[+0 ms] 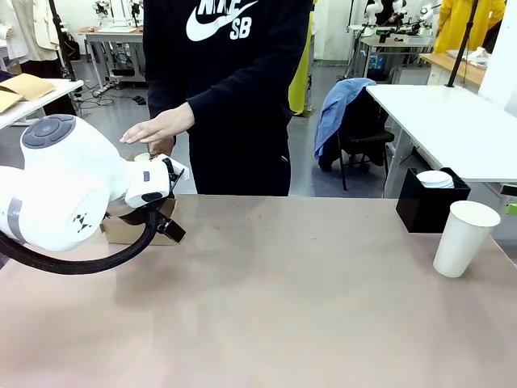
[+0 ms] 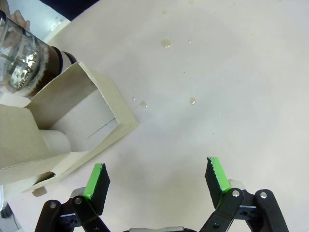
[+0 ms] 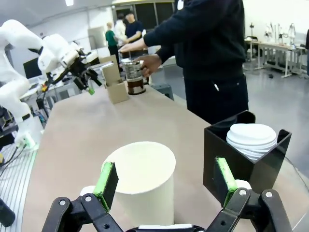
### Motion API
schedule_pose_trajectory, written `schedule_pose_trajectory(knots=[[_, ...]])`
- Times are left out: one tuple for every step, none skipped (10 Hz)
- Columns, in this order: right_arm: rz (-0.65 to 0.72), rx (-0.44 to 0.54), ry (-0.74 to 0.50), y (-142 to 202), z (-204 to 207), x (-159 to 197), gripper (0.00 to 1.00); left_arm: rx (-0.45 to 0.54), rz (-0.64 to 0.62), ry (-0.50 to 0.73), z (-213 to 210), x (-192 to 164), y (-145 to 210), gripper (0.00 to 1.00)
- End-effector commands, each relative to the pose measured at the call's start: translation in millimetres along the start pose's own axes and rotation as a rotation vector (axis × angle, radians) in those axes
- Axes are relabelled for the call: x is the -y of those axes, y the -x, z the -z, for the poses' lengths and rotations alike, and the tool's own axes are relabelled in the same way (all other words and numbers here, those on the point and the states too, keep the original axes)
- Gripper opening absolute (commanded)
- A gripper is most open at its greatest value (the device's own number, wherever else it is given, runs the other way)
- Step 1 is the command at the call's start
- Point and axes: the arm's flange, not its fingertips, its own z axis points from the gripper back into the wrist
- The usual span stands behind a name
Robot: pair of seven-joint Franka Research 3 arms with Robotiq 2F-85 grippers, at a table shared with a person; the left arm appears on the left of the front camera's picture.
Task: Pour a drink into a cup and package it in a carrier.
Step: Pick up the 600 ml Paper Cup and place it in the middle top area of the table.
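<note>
The right gripper [image 3: 165, 169] is found spread wide and empty. The cup [image 3: 145, 181] stands upright ahead between its fingers, judged lined up for a grasp, and nothing dark is seen inside. Just beside it, a black box [image 3: 241, 159] holds stacked white lids [image 3: 252, 139]. Farther off, the left gripper [image 2: 157, 174] is held wide and empty near the carrier [image 2: 72, 121], whose visible pocket is empty. Beyond, the pitcher [image 3: 133, 72], with dark drink [image 3: 136, 87] at its bottom, is steadied by the person's hand [image 3: 148, 63].

Left hand [image 2: 155, 165] spread wide — right hand [image 3: 165, 165] likewise.
</note>
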Motion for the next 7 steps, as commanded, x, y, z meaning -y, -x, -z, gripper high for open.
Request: schedule_pose_trajectory(knots=[[-0.041, -0.024, 0.022, -21.7, -1.3, -7.4, 1.00, 0.000, 0.000, 0.001, -0.1, -0.2, 0.2, 1.00], [-0.041, -0.024, 0.022, -21.7, -1.3, -7.4, 1.00, 0.000, 0.000, 0.001, -0.1, -0.2, 0.2, 1.00], [-0.041, -0.024, 0.022, -21.7, -1.3, -7.4, 1.00, 0.000, 0.000, 0.001, -0.1, -0.2, 0.2, 1.00], [-0.028, -0.005, 0.009, -12.9, -2.4, -1.2, 1.00, 0.000, 0.000, 0.001, -0.1, -0.2, 0.2, 1.00], [-0.024, 0.023, 0.018, -1.3, -7.5, 5.2, 1.00, 0.000, 0.000, 0.001, -0.1, -0.2, 0.2, 1.00], [-0.044, 0.052, -0.019, 13.8, -13.7, 7.2, 1.00, 0.000, 0.000, 0.001, -0.1, -0.2, 0.2, 1.00], [-0.083, 0.077, -0.047, 33.0, -17.2, 2.3, 1.00, 0.000, 0.000, 0.001, -0.1, -0.2, 0.2, 1.00]])
